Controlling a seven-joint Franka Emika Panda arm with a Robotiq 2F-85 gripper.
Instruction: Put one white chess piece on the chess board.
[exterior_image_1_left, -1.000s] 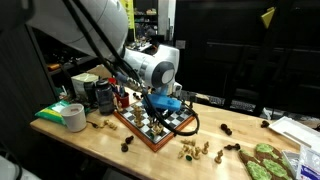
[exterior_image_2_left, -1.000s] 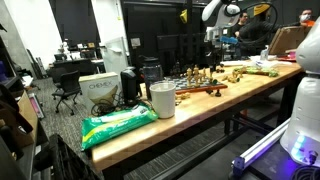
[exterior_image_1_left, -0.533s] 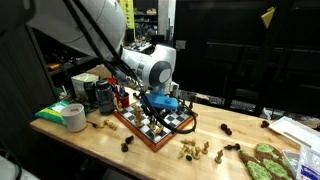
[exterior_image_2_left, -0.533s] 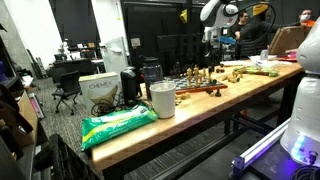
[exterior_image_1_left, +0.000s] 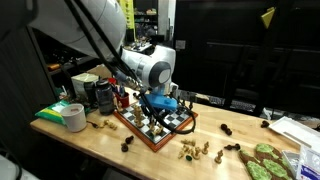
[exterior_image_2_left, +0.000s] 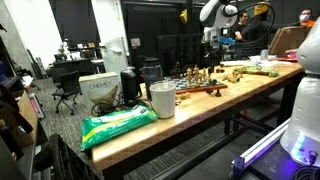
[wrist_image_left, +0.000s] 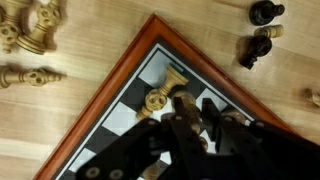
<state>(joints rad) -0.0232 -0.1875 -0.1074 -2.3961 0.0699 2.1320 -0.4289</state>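
- The gripper (wrist_image_left: 197, 108) enters the wrist view from the bottom. Its jaws stand narrow, with only a thin gap between the dark fingers.
- The white chess piece (wrist_image_left: 165, 90) is over the chess board (wrist_image_left: 104, 100), at the squares near the corner of the reddish-brown frame.
- From the gripper, the piece lies close by the fingertips in the wrist view.
- I cannot tell whether the jaws pinch the piece or whether it only rests beside them; the fingers hide the contact.
- The long axis of the piece seems to run from upper left to lower right in the wrist view, so it looks tilted or lying, not upright.
- In an exterior view the gripper (exterior_image_1_left: 155, 108) hangs low over the chess board (exterior_image_1_left: 135, 135).
- My judgement: the piece is already at the squares, so if the jaws do hold it, the coming move needs only a short descent and a clean release.
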